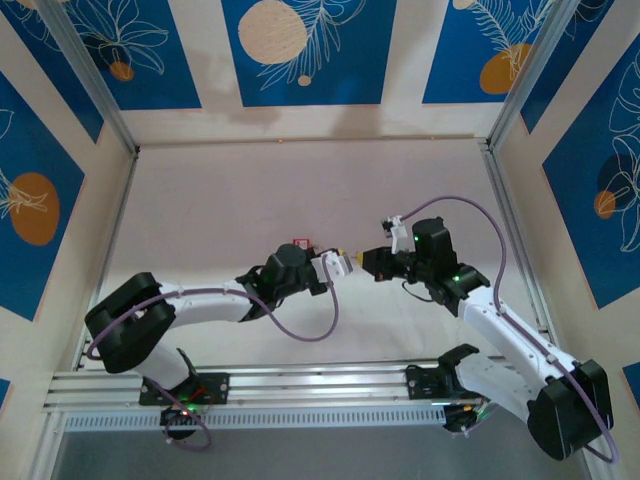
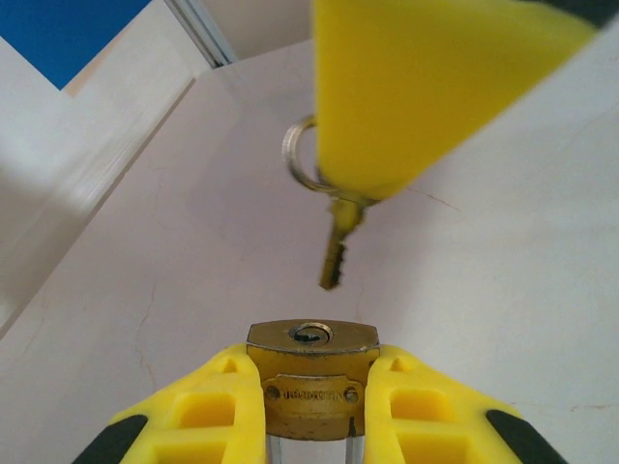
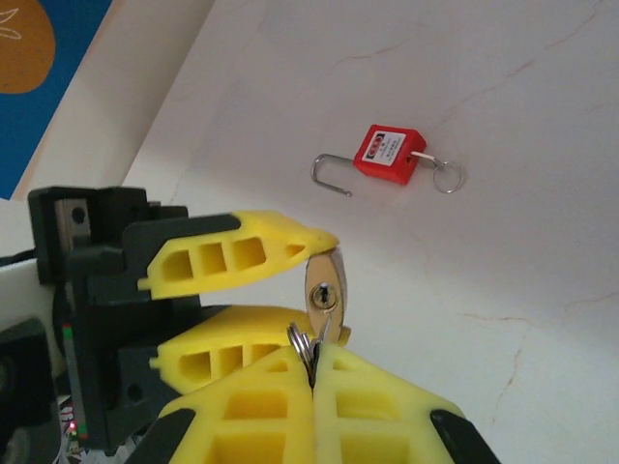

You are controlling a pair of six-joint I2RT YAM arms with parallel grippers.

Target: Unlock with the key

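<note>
Hovering above the worktop [image 3: 503, 242], the left fingers [image 2: 227, 406] are clamped on the brass padlock [image 2: 311, 387], 1 on each side, keyhole facing out. Right fingers [image 3: 251, 416] are pinched tight on the key [image 2: 336, 246] at its head, ring [image 2: 295, 155] poking out beside them. Key tip points at the keyhole, just short of it, not touching. Red padlock [image 3: 387, 155] lies on the worktop well apart, shackle swung open, a small loop [image 3: 448, 178] at its other end.
</note>
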